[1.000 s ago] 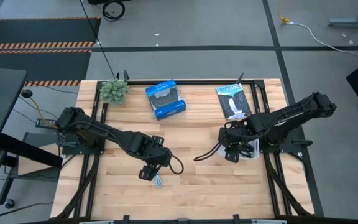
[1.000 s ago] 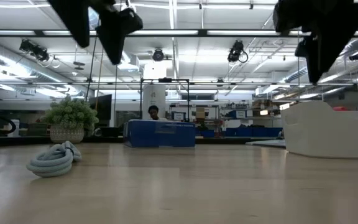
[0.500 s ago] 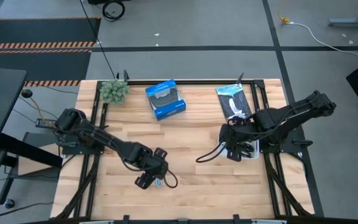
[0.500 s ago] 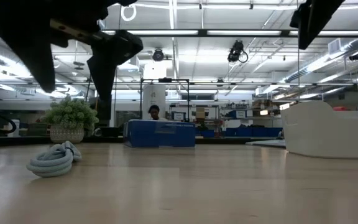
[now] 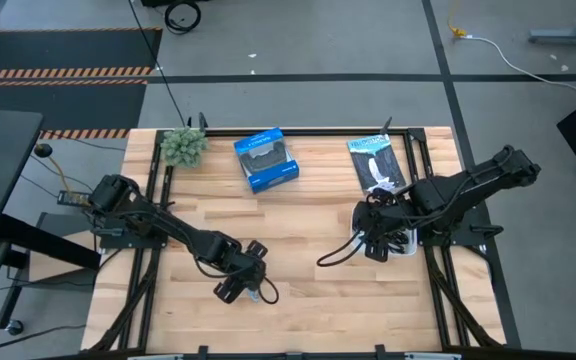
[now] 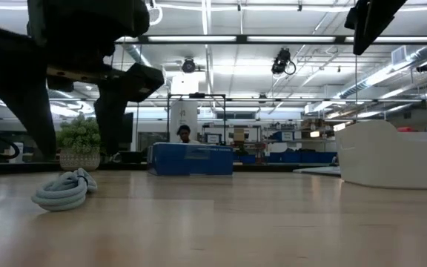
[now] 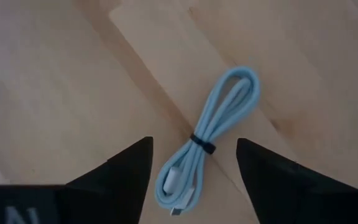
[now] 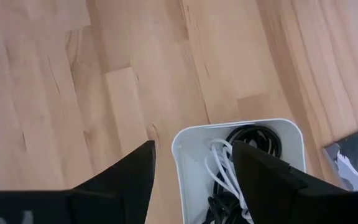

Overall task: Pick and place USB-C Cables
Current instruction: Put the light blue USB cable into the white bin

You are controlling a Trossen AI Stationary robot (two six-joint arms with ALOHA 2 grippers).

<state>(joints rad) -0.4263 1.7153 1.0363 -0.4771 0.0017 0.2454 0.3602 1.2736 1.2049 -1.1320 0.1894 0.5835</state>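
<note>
The left gripper (image 7: 191, 163) hangs open and empty directly over the pale blue-grey cable (image 7: 209, 139) at the table's near centre; the cable's long axis runs between the fingers, so closing would pinch its tied middle.

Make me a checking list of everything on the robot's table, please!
Surface: pale wooden plank table, bare between the arms.
Job's things: pale blue-grey coiled cable with a black tie lies flat on the wood; black and white cables sit in the white square bin.
Clutter: small green potted plant, blue box and a dark packet with a white item along the far edge.
Grippers: left gripper open, poised around the blue-grey cable; right gripper open over the bin's edge, holding nothing.
Cables: a thin black cord runs off the table's far side.
Surroundings: grey floor with striped mats; a person shows far behind in the low view.
</note>
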